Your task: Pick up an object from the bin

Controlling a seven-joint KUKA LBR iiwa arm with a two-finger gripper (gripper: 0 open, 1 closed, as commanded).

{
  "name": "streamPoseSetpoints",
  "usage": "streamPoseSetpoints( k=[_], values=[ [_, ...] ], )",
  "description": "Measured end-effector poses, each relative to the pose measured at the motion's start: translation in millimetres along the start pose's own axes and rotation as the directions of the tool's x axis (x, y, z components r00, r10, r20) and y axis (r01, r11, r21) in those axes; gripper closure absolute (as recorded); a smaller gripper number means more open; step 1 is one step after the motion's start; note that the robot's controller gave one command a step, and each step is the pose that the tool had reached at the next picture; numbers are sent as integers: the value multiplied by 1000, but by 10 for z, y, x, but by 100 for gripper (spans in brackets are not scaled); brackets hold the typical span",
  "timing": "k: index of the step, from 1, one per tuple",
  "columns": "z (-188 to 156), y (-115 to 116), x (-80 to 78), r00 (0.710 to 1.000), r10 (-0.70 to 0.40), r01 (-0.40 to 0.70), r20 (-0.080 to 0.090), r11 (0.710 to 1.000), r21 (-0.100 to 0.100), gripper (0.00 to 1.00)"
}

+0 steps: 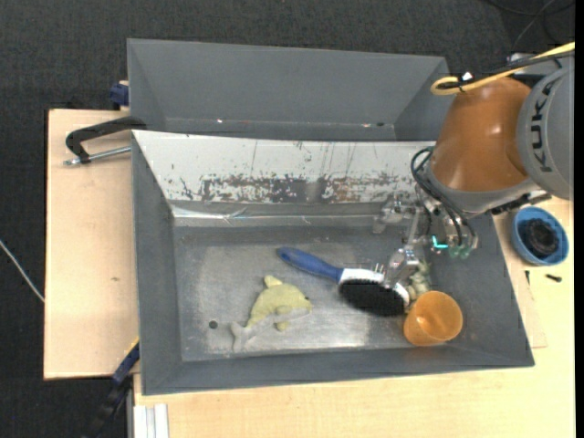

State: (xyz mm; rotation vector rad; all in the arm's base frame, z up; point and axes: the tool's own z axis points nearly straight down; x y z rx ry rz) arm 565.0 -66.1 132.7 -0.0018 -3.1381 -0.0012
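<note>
The tool (408,270) sits low, the brush (360,287) head just beside it and the orange cup (432,318) close below. It is probably lining up a grasp, though I cannot tell how far open it is.

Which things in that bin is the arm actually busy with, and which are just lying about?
In play: the gripper, low at the right of the grey metal bin; the blue-handled brush with a black bristle head and the orange plastic cup, both close beside it.
Lying about: the pale yellow-green dolphin toy, left of the brush.

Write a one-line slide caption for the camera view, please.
End effector low beside a blue-handled brush and an orange cup; toy dolphin lies left.
</note>
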Motion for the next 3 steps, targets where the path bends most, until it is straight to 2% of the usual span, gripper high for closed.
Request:
streamPoseSetpoints(
  k=[1,2,3],
  values=[
    [609,214,555,988,-151,151,13,988,3,0],
    [597,220,540,988,-153,153,17,988,3,100],
    [-900,20,397,992,-126,125,16,992,4,100]
  ],
)
